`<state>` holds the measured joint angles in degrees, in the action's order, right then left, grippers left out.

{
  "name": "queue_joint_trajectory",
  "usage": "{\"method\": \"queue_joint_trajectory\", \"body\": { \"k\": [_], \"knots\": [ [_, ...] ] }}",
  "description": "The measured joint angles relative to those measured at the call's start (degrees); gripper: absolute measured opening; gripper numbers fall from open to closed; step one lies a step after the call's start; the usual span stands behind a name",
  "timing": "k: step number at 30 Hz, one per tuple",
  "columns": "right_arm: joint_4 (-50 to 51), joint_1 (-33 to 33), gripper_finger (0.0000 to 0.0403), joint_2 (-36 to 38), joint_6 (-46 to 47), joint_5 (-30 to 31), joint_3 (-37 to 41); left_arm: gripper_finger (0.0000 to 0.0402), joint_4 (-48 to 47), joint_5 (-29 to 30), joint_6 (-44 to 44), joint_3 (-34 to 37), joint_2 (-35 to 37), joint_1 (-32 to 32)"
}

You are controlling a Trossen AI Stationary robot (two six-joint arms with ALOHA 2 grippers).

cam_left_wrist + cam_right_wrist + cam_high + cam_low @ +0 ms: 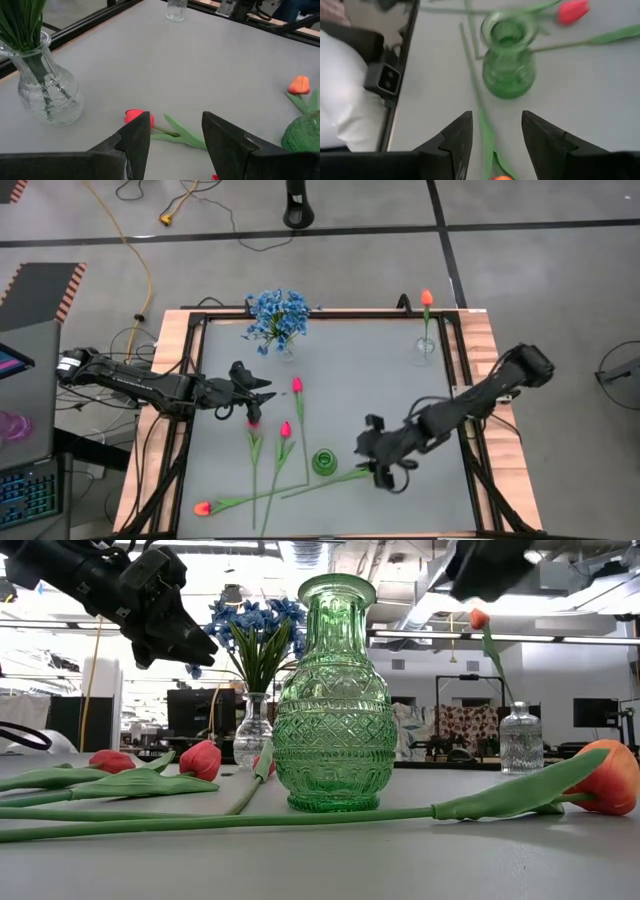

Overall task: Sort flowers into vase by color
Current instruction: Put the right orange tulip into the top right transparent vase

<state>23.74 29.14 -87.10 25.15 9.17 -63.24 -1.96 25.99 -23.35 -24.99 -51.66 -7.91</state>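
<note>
both grippers partly open and empty: left gripper above a pink-red tulip, right gripper over an orange tulip's stem beside the green vase; more tulips lie loose on the table

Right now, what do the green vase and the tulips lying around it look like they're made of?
Green vase: seems to be pressed glass, glossy and translucent, with a cut diamond pattern. Pink-red tulips: probably artificial, fabric or plastic; matte petals, uniform stiff green leaves. Orange tulip: looks the same.
</note>
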Motion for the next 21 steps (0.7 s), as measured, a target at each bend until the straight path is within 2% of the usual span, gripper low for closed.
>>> {"method": "queue_joint_trajectory", "body": {
  "k": [11,21],
  "knots": [
    [-5.5,2.9,0.0196,-11.4,-0.2,-0.3,0.0,0.0167,0.0,-0.2,0.0,0.0,0.0,0.0],
    [-6.3,3.0,0.0189,-17.0,-0.3,-0.3,0.0,0.0167,-0.1,-0.2,0.0,0.0,0.0,0.0]
  ]
}}
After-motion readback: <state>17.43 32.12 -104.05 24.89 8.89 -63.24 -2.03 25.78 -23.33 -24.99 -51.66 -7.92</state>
